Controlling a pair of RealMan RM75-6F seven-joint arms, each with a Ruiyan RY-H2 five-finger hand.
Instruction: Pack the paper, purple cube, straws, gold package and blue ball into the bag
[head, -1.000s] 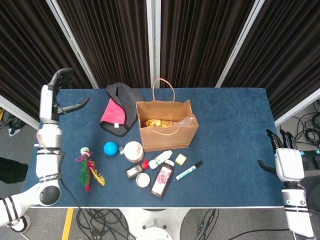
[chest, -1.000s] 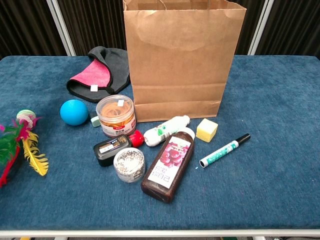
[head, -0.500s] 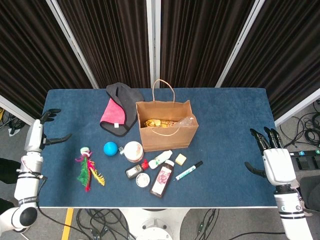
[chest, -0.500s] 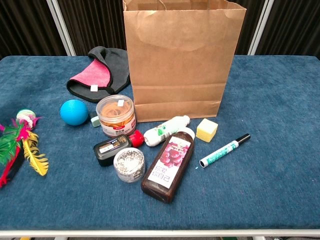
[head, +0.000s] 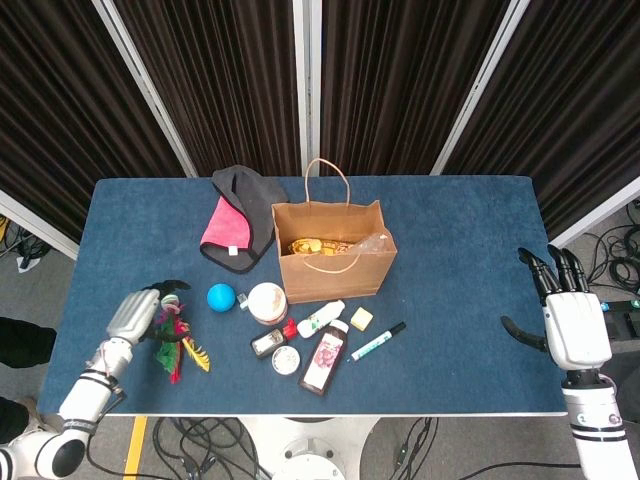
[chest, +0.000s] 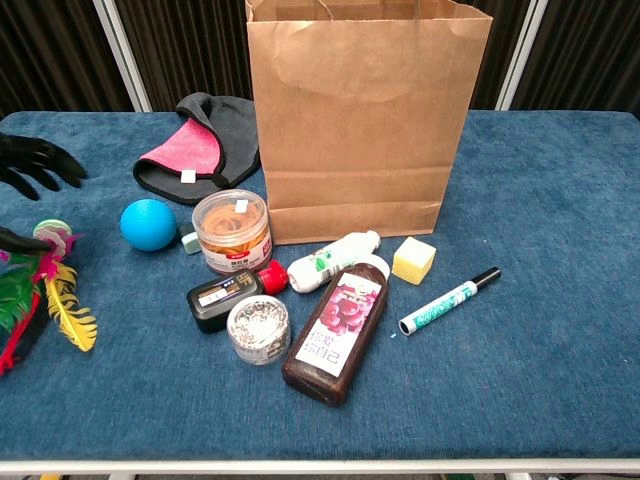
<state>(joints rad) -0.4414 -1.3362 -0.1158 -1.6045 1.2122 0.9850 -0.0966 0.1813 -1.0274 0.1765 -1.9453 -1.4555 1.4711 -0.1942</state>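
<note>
The brown paper bag (head: 330, 262) stands open at the table's middle, and it also fills the chest view's centre (chest: 365, 120). Inside it lie the gold package (head: 314, 245) and a clear plastic wrap (head: 373, 241). The blue ball (head: 220, 296) (chest: 147, 224) rests on the cloth to the bag's front left. My left hand (head: 141, 310) hovers just left of the ball, above the feather toy, with its dark fingers (chest: 36, 163) spread and nothing in them. My right hand (head: 573, 325) is open beyond the table's right edge. No paper or purple cube shows.
A feather toy (head: 176, 341) lies under my left hand. A black and pink cloth (head: 236, 216) lies behind the ball. In front of the bag sit a rubber-band jar (chest: 232, 231), a white bottle (chest: 333, 259), a yellow cube (chest: 413, 260), a marker (chest: 449, 300), a dark bottle (chest: 338, 327) and a clip tin (chest: 259, 328).
My left hand has dropped from the table's far left edge and swung inward over the feather toy, entering the chest view. My right hand rose slightly.
</note>
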